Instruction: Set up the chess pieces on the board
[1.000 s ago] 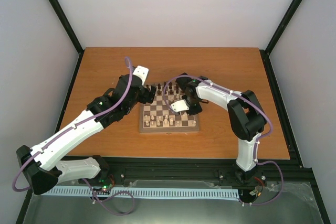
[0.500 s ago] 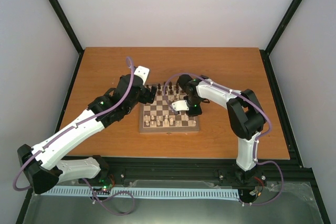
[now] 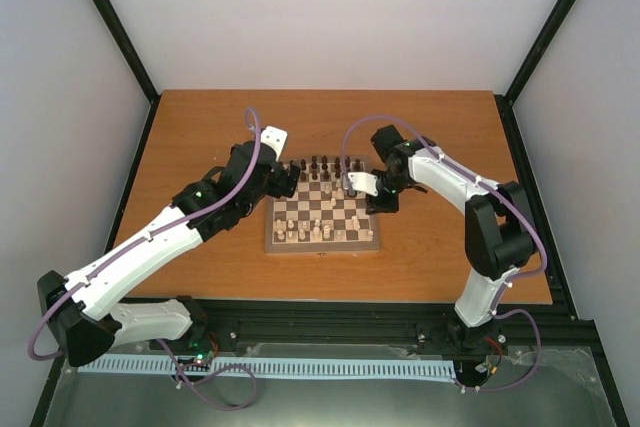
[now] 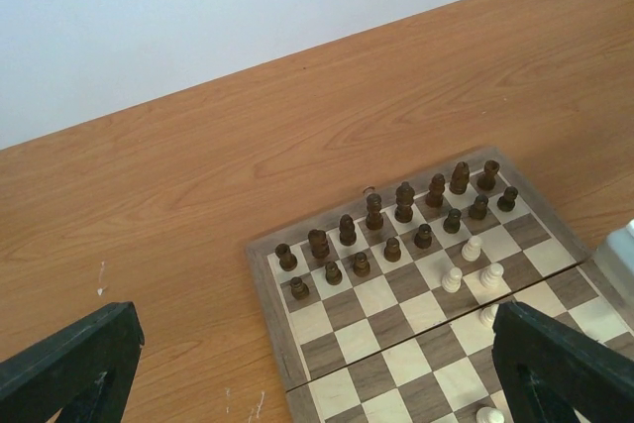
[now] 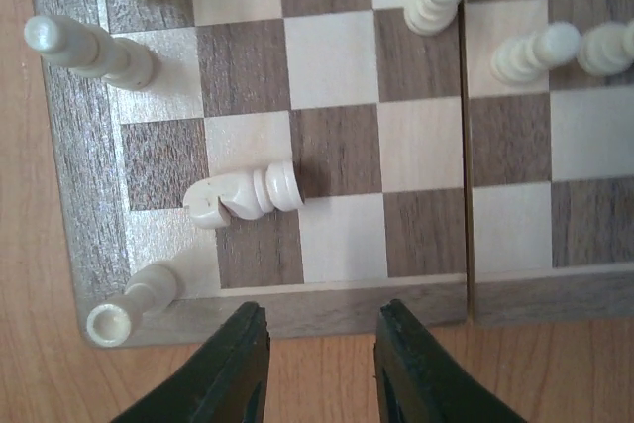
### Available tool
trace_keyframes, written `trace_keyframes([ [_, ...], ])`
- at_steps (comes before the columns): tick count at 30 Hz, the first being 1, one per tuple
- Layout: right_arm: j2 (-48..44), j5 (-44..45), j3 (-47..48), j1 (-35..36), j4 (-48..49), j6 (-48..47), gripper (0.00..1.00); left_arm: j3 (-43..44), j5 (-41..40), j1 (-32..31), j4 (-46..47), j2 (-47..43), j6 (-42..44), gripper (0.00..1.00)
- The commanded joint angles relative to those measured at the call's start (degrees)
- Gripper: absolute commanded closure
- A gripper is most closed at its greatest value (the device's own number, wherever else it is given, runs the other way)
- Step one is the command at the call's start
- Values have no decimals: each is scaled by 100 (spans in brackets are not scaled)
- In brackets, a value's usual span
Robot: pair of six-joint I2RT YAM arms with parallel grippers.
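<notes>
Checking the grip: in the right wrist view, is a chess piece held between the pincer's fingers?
No: the right pincer stands open, with only the board border and the table showing between its fingers.

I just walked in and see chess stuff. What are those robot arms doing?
Two robot arms are setting up a small wooden checkered chessboard. The dark brown wooden pieces stand in two rows on the far side. One pale cream wooden knight lies tipped over near a corner. The right hand hovers empty just off that edge; the left hand is wide open.
</notes>
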Motion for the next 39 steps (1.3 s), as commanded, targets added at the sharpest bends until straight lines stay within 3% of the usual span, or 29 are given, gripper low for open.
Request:
trace_keyframes([
  [1,-89,150,-263,190,619,-135,67,146,2,39,39,25,10,1],
  [6,53,943,-459,536,1030,-552,66,113,-69,37,76,34,66,1],
  [11,200,1158,-431,866,1170,-645,63,119,-32,37,74,18,69,1],
  [26,777,865,77,1294,504,-779,49,128,84,37,66,-72,60,1],
  [39,448,501,6,1334,660,-882,49,128,88,37,57,-43,68,1],
])
